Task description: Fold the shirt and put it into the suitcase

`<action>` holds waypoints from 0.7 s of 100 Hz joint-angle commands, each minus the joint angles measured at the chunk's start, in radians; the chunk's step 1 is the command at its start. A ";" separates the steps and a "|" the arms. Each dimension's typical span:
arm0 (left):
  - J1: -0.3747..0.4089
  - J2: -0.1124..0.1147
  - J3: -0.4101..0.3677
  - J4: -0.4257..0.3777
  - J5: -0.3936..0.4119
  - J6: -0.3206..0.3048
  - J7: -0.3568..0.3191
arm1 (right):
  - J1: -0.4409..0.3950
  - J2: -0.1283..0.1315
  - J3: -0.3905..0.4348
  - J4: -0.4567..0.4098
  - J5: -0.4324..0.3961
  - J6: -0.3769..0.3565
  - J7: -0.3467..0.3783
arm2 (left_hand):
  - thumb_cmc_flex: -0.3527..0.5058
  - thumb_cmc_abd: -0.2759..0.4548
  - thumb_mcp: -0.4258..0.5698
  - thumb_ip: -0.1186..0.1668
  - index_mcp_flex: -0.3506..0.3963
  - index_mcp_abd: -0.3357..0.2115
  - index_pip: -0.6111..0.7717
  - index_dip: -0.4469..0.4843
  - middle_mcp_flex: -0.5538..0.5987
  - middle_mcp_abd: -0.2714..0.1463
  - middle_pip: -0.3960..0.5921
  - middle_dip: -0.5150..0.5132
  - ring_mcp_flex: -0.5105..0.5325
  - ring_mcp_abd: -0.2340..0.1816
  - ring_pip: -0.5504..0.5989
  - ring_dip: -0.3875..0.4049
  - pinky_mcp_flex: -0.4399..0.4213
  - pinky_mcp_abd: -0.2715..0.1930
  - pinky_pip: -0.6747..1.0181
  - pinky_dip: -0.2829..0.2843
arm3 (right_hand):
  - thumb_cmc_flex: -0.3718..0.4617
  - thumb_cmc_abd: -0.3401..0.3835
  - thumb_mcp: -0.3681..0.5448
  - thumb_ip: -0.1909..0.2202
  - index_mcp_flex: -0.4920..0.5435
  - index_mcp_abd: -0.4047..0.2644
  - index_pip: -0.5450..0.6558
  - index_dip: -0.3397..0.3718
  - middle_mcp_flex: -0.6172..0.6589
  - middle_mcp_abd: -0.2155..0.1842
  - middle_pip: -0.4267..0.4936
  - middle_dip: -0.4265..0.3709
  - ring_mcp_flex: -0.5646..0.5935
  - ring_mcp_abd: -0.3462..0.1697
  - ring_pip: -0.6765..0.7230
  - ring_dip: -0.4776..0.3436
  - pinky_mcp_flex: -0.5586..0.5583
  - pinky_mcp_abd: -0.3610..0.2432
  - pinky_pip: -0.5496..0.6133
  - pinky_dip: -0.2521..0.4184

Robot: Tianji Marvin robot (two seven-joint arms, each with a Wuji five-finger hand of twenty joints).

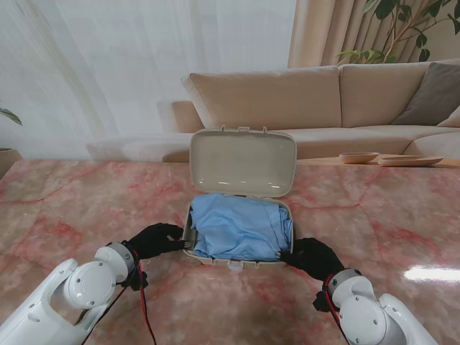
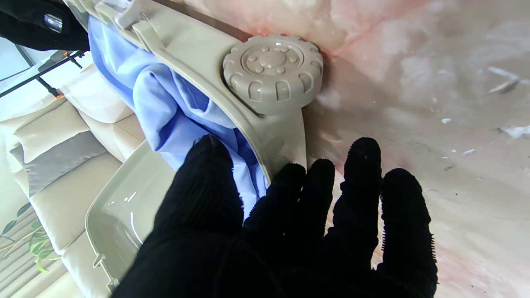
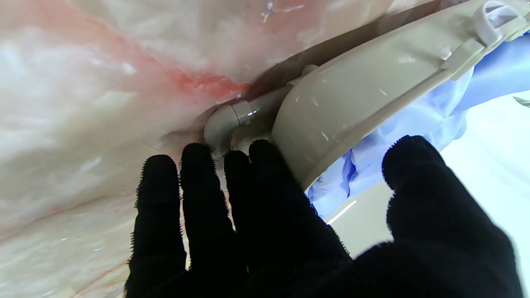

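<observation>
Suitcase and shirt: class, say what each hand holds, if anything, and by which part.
Neither clearly holds anything. The left hand and right hand flank the suitcase at its near corners, fingers spread; the shirt lies inside.

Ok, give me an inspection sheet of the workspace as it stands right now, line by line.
Surface: pink-veined marble table, glossy, bare around the case.
Job's things: blue shirt lies bunched inside the beige suitcase; lid stands open, away from me.
Clutter: nothing seen.
Hands: left hand at the case's left side, right hand at its right side; fingers spread, thumbs by the shirt's edge, neither gripping anything.
Cables: red cable hangs from the left wrist; a red one at the right wrist too.
Surroundings: beige sofa, curtain, plants, shallow dishes on the far right.
</observation>
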 commanded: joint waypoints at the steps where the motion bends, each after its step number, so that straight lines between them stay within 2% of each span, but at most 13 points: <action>1: 0.018 -0.004 0.001 -0.007 0.003 0.008 -0.006 | -0.016 -0.001 -0.004 -0.005 0.004 -0.002 0.023 | 0.018 0.052 -0.038 0.014 0.015 -0.198 0.036 0.016 0.003 -0.036 -0.015 0.002 -0.032 0.038 0.002 -0.008 -0.013 0.020 -0.001 -0.005 | 0.016 0.023 -0.028 0.044 0.011 -0.195 0.013 0.004 0.016 0.010 -0.002 -0.010 -0.007 -0.015 0.004 0.028 -0.012 0.013 -0.013 0.028; 70: 0.104 -0.010 -0.082 -0.097 0.058 0.053 0.032 | -0.058 -0.001 0.066 -0.040 -0.034 0.013 0.025 | 0.024 0.041 -0.036 0.016 0.002 -0.206 0.033 0.017 0.007 -0.038 -0.023 -0.004 -0.032 0.033 -0.004 -0.012 -0.014 0.019 -0.005 -0.008 | -0.021 0.013 -0.031 0.044 0.000 -0.191 0.005 -0.002 0.020 0.011 -0.012 -0.007 -0.008 -0.013 0.003 0.030 -0.012 0.015 -0.017 0.035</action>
